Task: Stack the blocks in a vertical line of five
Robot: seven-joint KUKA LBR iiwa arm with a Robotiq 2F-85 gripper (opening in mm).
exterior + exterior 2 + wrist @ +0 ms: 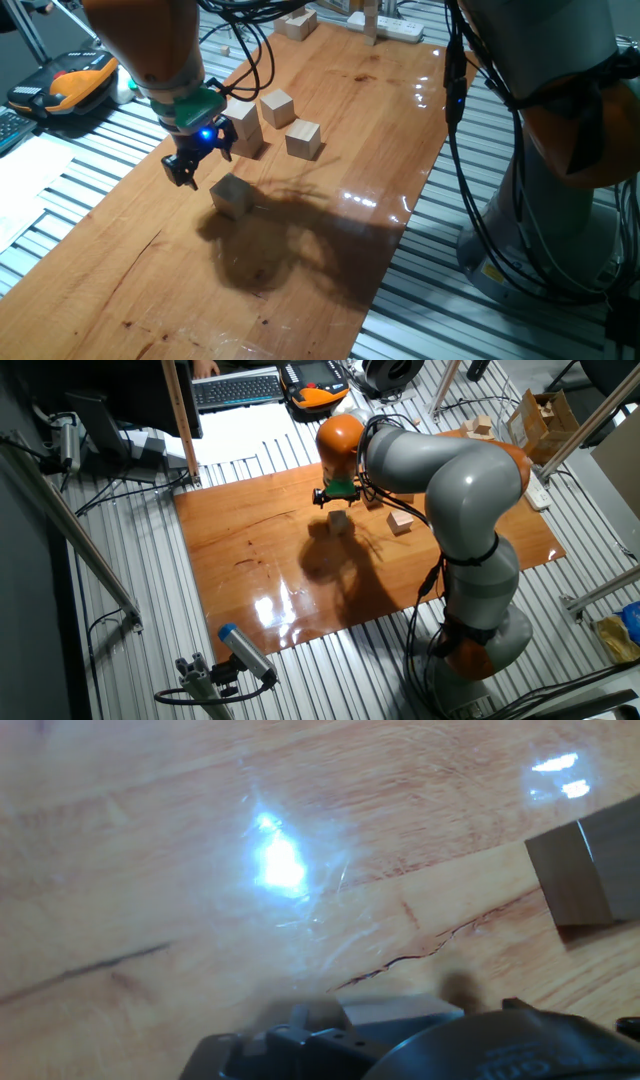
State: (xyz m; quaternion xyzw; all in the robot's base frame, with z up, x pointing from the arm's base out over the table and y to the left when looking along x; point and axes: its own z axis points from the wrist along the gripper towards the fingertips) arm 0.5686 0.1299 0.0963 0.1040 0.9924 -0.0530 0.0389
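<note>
Presently: blocks [232, 195], light-tan wooden cubes, loose mid-tabletop [300, 280] and toward its far edge, two visibly stacked. Likely light, rigid, fairly grippy; take across opposite flat faces. End effector [198, 160] holds nothing, fingers wide apart, just beside the nearest cube.

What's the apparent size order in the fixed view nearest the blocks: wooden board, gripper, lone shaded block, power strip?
1. Wooden board, by far the largest.
2. Gripper.
3. Lone shaded block and power strip: unranked. The strip is far from the camera and partly hidden behind a post.
</note>
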